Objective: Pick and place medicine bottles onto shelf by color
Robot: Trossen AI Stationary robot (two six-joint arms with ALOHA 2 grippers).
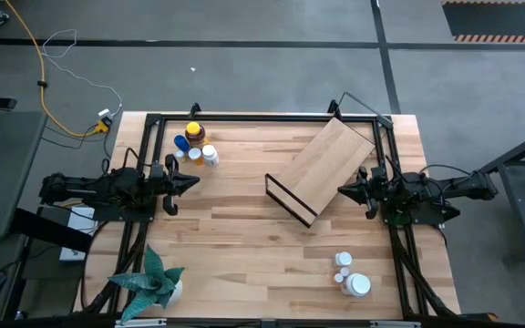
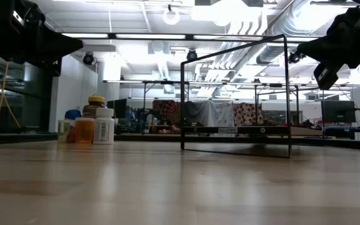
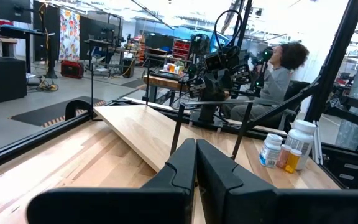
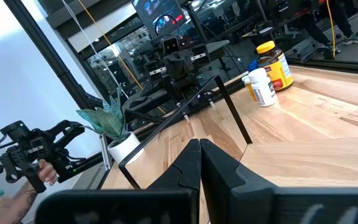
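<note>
The shelf (image 1: 324, 166), a light wooden board with a dark edge strip and black wire frame, lies slanted at the table's middle-right. A group of bottles stands at the far left: an amber one with a yellow cap (image 1: 193, 132), a blue one (image 1: 181, 143), and white ones (image 1: 210, 156). More white bottles (image 1: 351, 273) stand at the near right. My left gripper (image 1: 194, 181) is shut and empty at the left, above the table. My right gripper (image 1: 343, 190) is shut and empty beside the shelf's right side.
A potted plant with green leaves (image 1: 153, 281) stands at the near left corner. A black frame (image 1: 244, 117) runs along the table's far edge and sides. A person sits beyond the table in the left wrist view (image 3: 278, 68).
</note>
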